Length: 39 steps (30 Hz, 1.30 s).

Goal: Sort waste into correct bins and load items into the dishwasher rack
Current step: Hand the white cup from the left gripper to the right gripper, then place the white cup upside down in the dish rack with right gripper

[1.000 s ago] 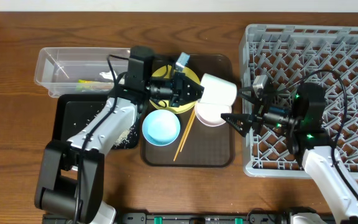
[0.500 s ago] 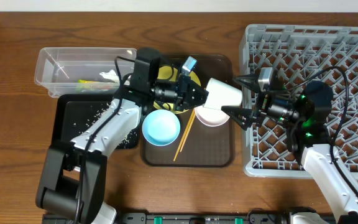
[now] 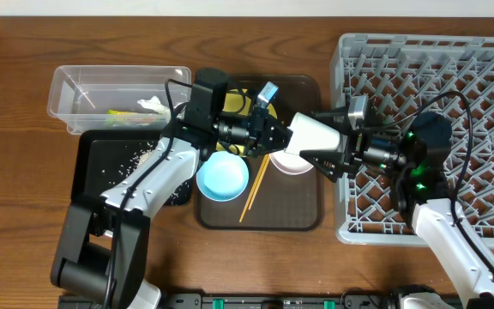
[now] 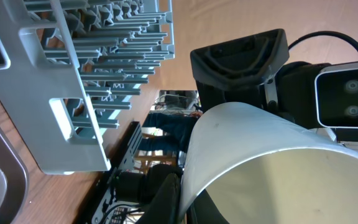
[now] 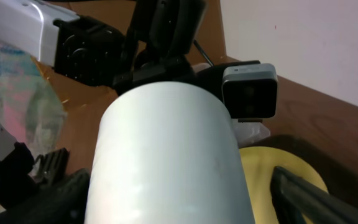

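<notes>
A small pale cup hangs on its side above the brown tray, between my two grippers. My left gripper is shut on the cup's rim, one finger inside and one outside, as the left wrist view shows with the cup. My right gripper is open, with its fingers on either side of the cup. A white bowl sits just below. A light-blue bowl and wooden chopsticks lie on the tray. The yellow plate is partly hidden by the left arm.
The grey dishwasher rack stands at the right. The clear tub at the back left holds a wrapper and a tissue. The black tray holds scattered grains. The brown serving tray is in the middle.
My left gripper has carried the cup a little rightward and toward the front. My right gripper has moved left, and its open fingers now flank the cup.
</notes>
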Motion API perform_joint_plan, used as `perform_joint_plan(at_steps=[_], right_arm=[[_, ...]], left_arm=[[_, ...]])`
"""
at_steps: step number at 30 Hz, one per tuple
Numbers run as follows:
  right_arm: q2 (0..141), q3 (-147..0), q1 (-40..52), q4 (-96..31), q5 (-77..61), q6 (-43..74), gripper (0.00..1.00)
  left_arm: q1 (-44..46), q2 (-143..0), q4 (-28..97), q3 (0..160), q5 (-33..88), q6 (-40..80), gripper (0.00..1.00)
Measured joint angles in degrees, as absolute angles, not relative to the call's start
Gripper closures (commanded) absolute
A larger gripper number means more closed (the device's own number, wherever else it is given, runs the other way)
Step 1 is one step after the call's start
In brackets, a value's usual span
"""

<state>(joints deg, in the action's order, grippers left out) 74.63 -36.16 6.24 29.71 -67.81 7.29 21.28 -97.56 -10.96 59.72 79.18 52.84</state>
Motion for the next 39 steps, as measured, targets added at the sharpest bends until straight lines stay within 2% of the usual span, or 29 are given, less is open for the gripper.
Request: perform_joint_plan(at_steps=[12, 18, 23, 27, 31, 33, 35, 36, 39], right_arm=[[74.6, -36.2, 6.2, 28.9, -68.0, 7.3, 0.19], [74.6, -36.2, 6.0, 29.0, -67.9, 7.3, 0.19], [74.6, -36.2, 6.0, 29.0, -67.9, 7.3, 0.25], [74.6, -36.2, 6.0, 29.1, -68.2, 7.2, 0.39], [74.6, -36.2, 5.8, 29.0, -68.5, 7.6, 0.4], [74.6, -36.2, 5.8, 29.0, -68.6, 7.6, 0.41], [74.6, -36.2, 5.8, 28.9, -68.5, 7.6, 0.43], [74.6, -36.2, 5.8, 28.9, -68.5, 7.6, 0.43], [74.6, -36.2, 5.8, 28.6, -68.4, 7.6, 0.42]], left_arm=[[20.6, -97.5, -12.7, 59.7, 79.4, 54.2, 0.94], [19.9, -97.5, -12.7, 59.7, 79.4, 54.2, 0.94], [19.9, -97.6, -12.7, 59.7, 79.4, 54.2, 0.94], [19.9, -97.6, -12.7, 59.7, 79.4, 54.3, 0.94], [19.9, -97.6, -12.7, 59.7, 79.6, 54.3, 0.93], [19.9, -97.6, -12.7, 59.7, 79.6, 54.2, 0.84], [19.9, -97.5, -12.7, 59.7, 79.5, 54.2, 0.83], [19.9, -97.6, -12.8, 59.7, 79.6, 54.0, 0.77], [19.9, -97.6, -12.9, 59.7, 79.5, 51.9, 0.68]])
